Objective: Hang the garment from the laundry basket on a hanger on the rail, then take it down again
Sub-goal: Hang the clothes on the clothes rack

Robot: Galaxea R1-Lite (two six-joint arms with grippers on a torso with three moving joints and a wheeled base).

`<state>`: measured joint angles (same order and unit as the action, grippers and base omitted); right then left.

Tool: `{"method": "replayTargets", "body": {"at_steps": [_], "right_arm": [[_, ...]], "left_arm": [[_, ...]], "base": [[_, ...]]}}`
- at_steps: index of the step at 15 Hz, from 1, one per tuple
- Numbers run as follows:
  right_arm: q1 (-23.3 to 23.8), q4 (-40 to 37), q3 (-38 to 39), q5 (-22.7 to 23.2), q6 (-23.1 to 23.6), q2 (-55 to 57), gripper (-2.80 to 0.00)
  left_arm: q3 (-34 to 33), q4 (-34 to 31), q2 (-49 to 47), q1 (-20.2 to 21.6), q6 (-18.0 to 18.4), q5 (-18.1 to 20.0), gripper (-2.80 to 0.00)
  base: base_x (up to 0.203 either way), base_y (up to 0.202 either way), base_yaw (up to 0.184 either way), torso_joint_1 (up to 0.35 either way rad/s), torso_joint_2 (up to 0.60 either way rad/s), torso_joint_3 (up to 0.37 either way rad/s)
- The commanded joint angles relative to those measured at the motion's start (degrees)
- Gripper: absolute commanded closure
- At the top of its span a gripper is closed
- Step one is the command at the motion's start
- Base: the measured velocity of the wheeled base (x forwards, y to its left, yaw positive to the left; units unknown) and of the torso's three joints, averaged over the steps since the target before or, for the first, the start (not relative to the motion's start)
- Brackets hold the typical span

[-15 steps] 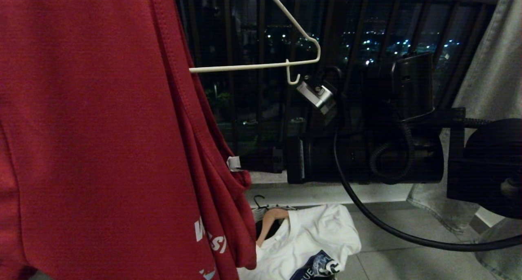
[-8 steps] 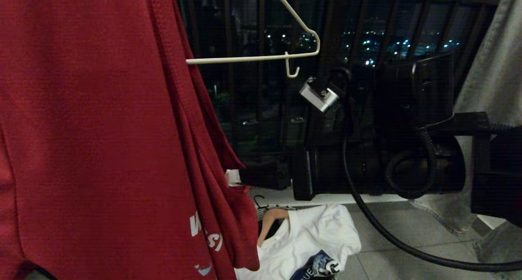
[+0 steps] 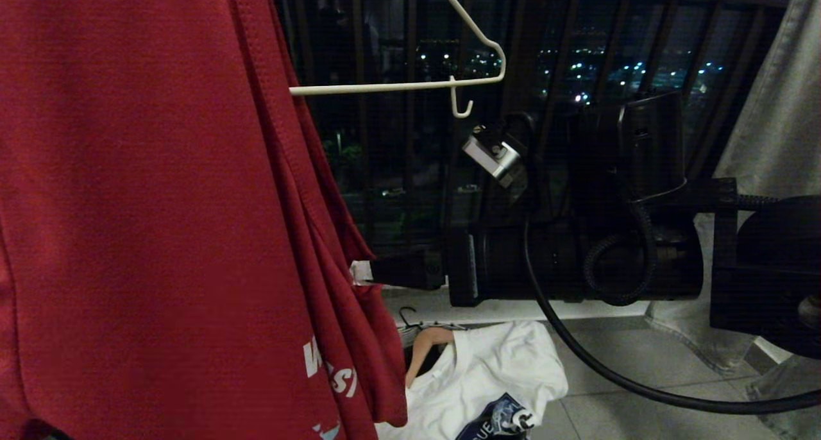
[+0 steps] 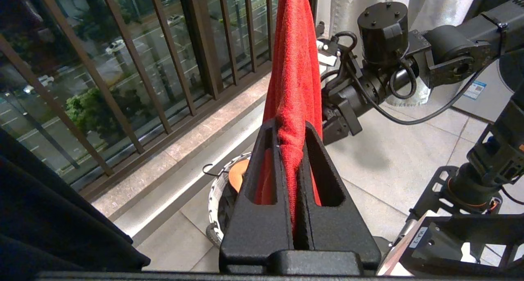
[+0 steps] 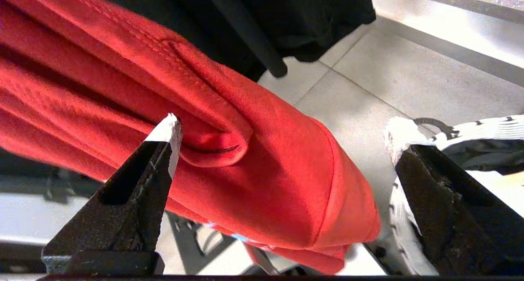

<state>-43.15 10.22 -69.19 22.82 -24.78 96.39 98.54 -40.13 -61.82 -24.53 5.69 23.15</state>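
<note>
Up close, the red shirt point(image 3: 160, 222) fills the whole left side of the head view, so the left gripper point(image 4: 292, 146) is hidden there; only its wrist camera shows it, fingers pinched tight on a bunched fold of the shirt, which hangs taut above them. The white hanger point(image 3: 410, 84) pokes out from behind the cloth, its hook and top cut off by the frame. The right arm reaches in level from the right, and the right gripper point(image 5: 282, 150) stands wide open, holding nothing, its fingertips at the shirt's hem. Below, the basket point(image 4: 217, 195) sits on the floor, mostly covered by a white shirt point(image 3: 487, 382).
</note>
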Motion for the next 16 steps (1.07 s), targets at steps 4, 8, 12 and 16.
{"method": "replayTargets", "body": {"at_steps": [4, 8, 12, 16], "right_arm": [[0.35, 3.84, -0.45, -3.04, -2.41, 0.2, -2.8], [-0.17, 3.67, -0.25, -3.04, -2.46, 0.72, -2.8], [-0.44, 3.67, -0.25, -3.13, -2.47, 1.17, -2.8], [-0.53, 3.67, -0.25, -3.22, -2.38, 1.17, 0.0]], "left_arm": [[0.16, -0.12, -0.06, 0.01, 0.2, 0.23, 0.0], [0.25, -0.12, -0.14, 0.01, 0.99, 0.23, 0.0], [0.25, -0.12, -0.06, 0.01, 1.07, 0.31, 0.0], [0.69, -0.04, -0.14, 0.01, 1.16, 0.31, 0.0]], "base": [[0.0, 0.0, 0.0, 0.0, 0.0, 0.0], [0.0, 0.0, 0.0, 0.0, 0.0, 0.0], [0.0, 0.0, 0.0, 0.0, 0.0, 0.0], [0.0, 0.0, 0.0, 0.0, 0.0, 0.0]]}}
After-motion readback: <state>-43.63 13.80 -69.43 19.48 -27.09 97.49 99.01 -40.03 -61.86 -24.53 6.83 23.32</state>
